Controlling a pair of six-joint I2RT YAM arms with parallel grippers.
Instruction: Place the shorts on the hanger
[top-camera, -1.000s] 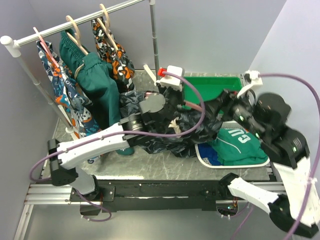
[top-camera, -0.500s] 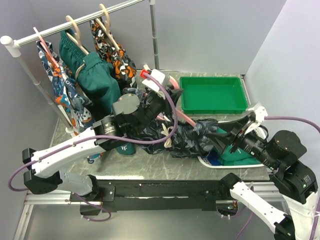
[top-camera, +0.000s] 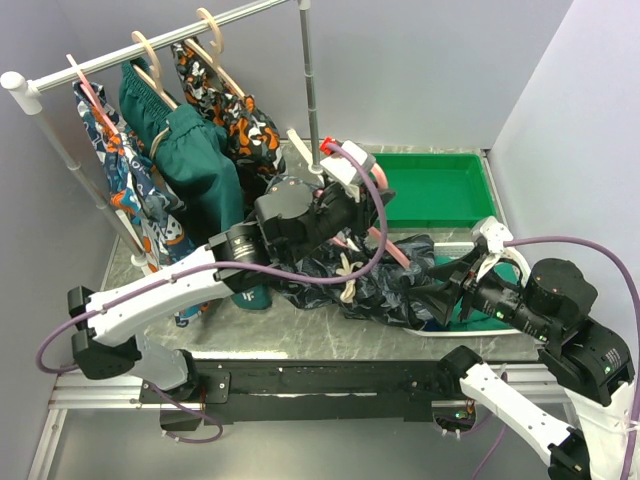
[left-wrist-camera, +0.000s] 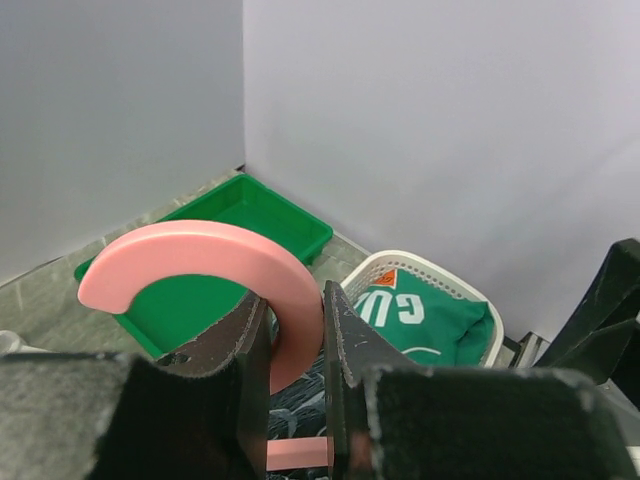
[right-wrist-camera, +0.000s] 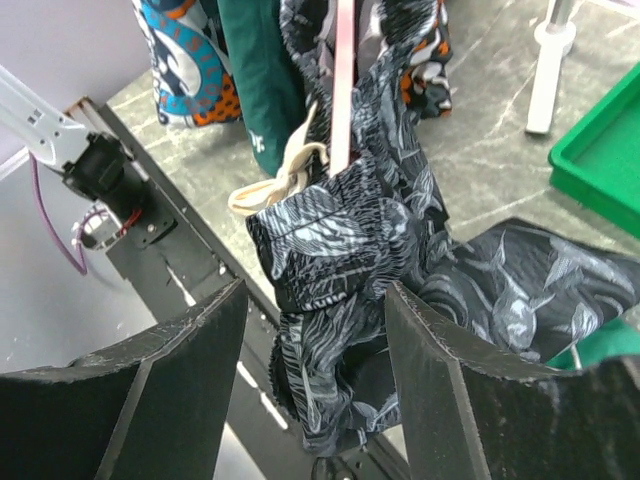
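My left gripper (top-camera: 352, 205) is shut on the hook of the pink hanger (top-camera: 392, 250), held above the table's middle. In the left wrist view the hook (left-wrist-camera: 200, 250) curves up from between my closed fingers (left-wrist-camera: 225, 350). The navy camouflage shorts (top-camera: 385, 285) hang over the hanger's frame and trail onto the table, with the white drawstring (top-camera: 345, 270) dangling. My right gripper (top-camera: 455, 295) is open at the shorts' right end. In the right wrist view the shorts (right-wrist-camera: 330, 240) bunch between my spread fingers (right-wrist-camera: 190, 380) under the pink bar (right-wrist-camera: 343, 80), not pinched.
A clothes rail (top-camera: 150, 45) at the back left holds plain green shorts (top-camera: 190, 160) and patterned shorts on wooden hangers. Its upright post (top-camera: 310, 90) stands behind my left gripper. A green tray (top-camera: 430, 158) sits at the back right. A white basket (left-wrist-camera: 420, 262) holds a green jersey (left-wrist-camera: 420, 310).
My left gripper has carried the hanger and shorts to the right. My right arm swung down from near the green tray and has closed in on the shorts' right end.
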